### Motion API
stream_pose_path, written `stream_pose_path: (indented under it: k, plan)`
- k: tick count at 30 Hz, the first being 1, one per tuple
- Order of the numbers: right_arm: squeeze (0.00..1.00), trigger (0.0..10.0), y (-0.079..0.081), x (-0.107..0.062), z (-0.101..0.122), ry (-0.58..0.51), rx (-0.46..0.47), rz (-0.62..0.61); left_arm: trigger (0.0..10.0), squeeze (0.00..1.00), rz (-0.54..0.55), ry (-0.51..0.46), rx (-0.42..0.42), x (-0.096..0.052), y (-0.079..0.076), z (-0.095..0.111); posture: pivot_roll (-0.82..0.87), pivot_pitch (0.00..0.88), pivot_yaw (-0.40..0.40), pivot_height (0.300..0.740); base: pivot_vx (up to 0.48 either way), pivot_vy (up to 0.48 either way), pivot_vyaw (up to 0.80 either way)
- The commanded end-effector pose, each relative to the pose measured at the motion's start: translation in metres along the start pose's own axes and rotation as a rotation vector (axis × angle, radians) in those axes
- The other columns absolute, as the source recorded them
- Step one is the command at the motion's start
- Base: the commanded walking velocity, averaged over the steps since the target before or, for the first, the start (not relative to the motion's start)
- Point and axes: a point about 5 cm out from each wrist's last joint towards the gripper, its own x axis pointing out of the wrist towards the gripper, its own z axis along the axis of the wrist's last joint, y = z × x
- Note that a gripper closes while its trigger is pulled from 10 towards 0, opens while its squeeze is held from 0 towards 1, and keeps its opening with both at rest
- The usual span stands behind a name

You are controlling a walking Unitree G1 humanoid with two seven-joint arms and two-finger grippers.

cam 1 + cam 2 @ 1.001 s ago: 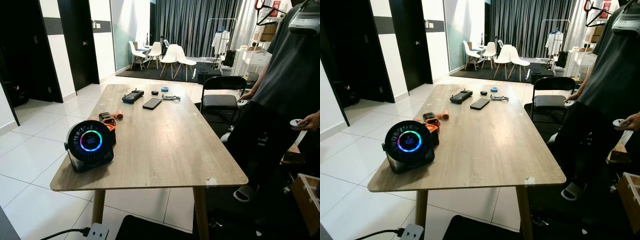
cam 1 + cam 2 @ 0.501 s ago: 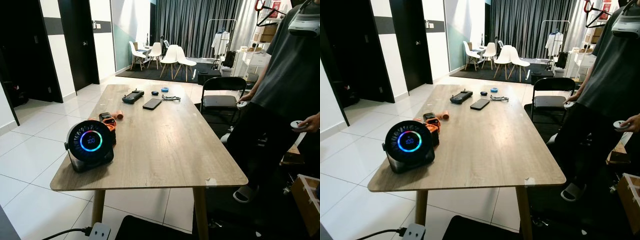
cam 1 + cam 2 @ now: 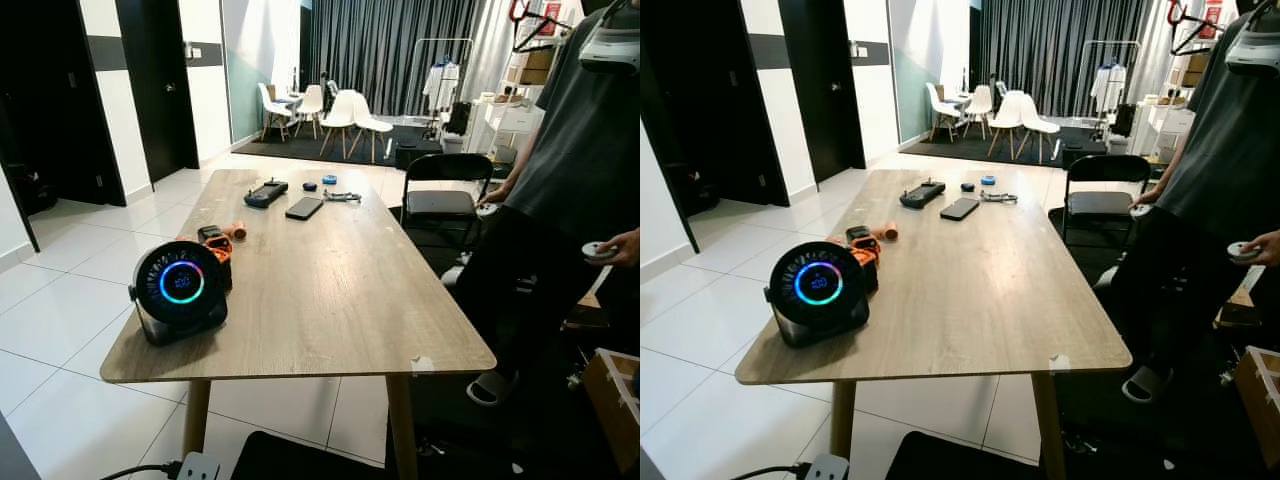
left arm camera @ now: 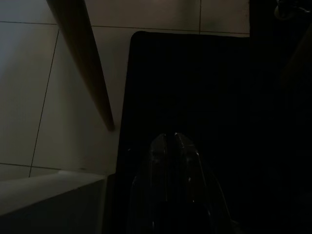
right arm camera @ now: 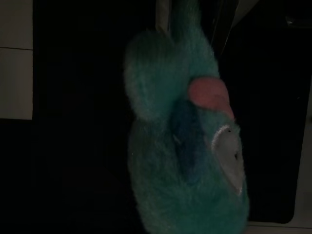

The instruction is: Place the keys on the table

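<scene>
- The table [image 3: 330,290] runs from lower centre toward the upper middle of the head view, with bare wood across its near and right side.
- The keys are not yet on it: a fluffy teal plush charm [image 5: 183,146] (presumably the keyring's fob; no metal keys can be made out) hangs in the centre of the dark right wrist view, over a black mat and pale tiles.
- The right gripper appears to be carrying the charm, but I cannot tell how its fingers stand.
- The left gripper [image 4: 170,141] hangs idle low in its wrist view, fingertips together, near a table leg [image 4: 87,73] at upper left.
- A glowing round fan [image 3: 180,290] sits lower left; a person [image 3: 570,180] stands at right.
- What is left, as I judge it: raise the right arm over the bare wood and release.
</scene>
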Motion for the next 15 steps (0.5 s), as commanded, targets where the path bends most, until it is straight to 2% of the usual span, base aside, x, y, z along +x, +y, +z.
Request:
stream_pose_path:
  k: [1, 3, 7, 10, 15]
  plan:
    - [0.00, 10.0, -0.0007, -0.0003, -0.0010, 0.006, -0.006, -0.001, 10.0, 0.00, -0.014, 0.014, 0.019, -0.0013, -0.0006, -0.0038, 0.03, 0.000, 0.000, 0.740, 0.000, -0.480, 0.00]
    - [0.00, 10.0, -0.0008, -0.0007, -0.0022, 0.007, -0.006, -0.003, 10.0, 0.00, -0.024, 0.020, 0.048, -0.0011, -0.0011, -0.0037, 0.03, 0.000, 0.001, 0.740, 0.000, -0.480, 0.00]
    - [0.00, 10.0, -0.0009, -0.0010, -0.0030, 0.007, -0.005, -0.004, 10.0, 0.00, -0.030, 0.023, 0.056, -0.0009, -0.0016, -0.0037, 0.03, 0.000, 0.001, 0.740, 0.000, -0.480, 0.00]
    - [0.00, 10.0, -0.0016, -0.0013, -0.0038, 0.009, -0.006, -0.006, 10.0, 0.00, -0.017, 0.040, 0.022, -0.0011, -0.0019, -0.0063, 0.03, 0.000, 0.001, 0.740, 0.000, 0.000, 0.00]
    - [0.00, 10.0, -0.0025, -0.0015, -0.0040, 0.009, -0.005, -0.010, 10.0, 0.00, -0.034, 0.040, 0.038, -0.0008, -0.0051, -0.0064, 0.03, 0.000, 0.002, 0.740, 0.000, 0.000, 0.00]
